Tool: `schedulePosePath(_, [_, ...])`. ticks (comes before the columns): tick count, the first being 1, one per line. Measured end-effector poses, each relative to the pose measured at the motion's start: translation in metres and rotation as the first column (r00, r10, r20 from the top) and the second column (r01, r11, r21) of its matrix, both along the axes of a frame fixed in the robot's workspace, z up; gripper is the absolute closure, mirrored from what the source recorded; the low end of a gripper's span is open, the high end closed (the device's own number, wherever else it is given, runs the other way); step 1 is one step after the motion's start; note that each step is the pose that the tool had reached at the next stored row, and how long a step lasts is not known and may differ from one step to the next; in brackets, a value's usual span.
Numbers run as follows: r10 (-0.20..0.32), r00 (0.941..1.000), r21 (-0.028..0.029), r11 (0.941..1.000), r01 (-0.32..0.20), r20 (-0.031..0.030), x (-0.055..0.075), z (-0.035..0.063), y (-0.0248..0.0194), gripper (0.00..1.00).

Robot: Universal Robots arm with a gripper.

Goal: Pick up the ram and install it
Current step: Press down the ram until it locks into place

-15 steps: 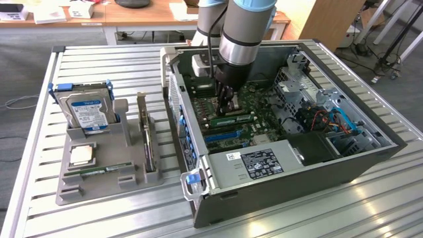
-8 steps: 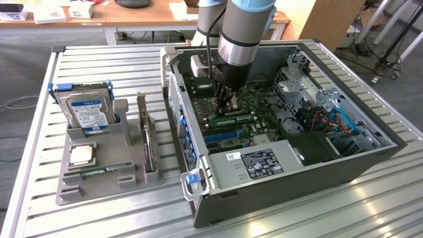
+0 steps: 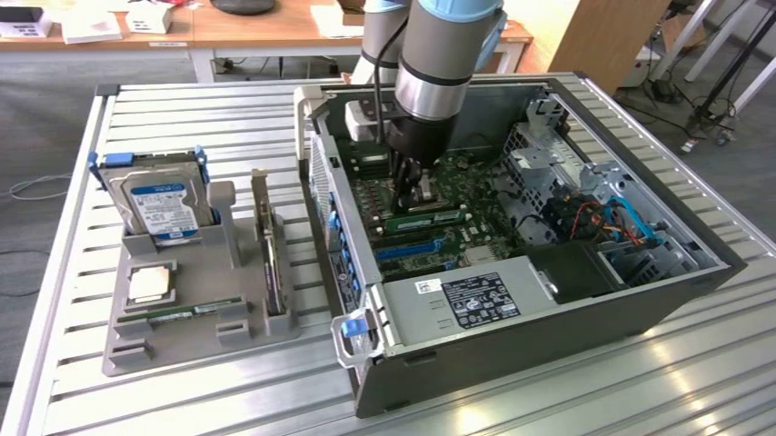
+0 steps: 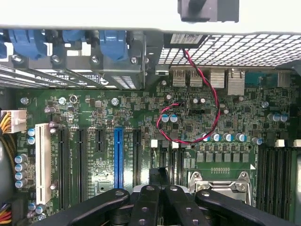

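Inside the open computer case: gripper lowered over the motherboard, fingers closed together.
Exterior view: ram standing in a slot just beside the fingertips; wrist view: blue slot, red-black cable.

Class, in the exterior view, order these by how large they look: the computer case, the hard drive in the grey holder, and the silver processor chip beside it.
1. computer case
2. hard drive
3. processor chip

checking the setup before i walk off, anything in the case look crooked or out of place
Nothing stands out. One memory stick stands upright and square in a slot on the motherboard beside the tool, and the red and black wire loops loosely but tidily.
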State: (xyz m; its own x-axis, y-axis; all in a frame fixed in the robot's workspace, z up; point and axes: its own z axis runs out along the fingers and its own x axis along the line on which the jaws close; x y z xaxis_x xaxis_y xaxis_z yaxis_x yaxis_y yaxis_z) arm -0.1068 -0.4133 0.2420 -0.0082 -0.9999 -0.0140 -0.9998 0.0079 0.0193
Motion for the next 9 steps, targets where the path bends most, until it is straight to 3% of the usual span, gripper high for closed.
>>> schedulePosePath(9, [0.0, 1.0, 0.0001, 1.0, 0.0, 0.0001, -0.0001, -0.006, 0.0005, 0.89])
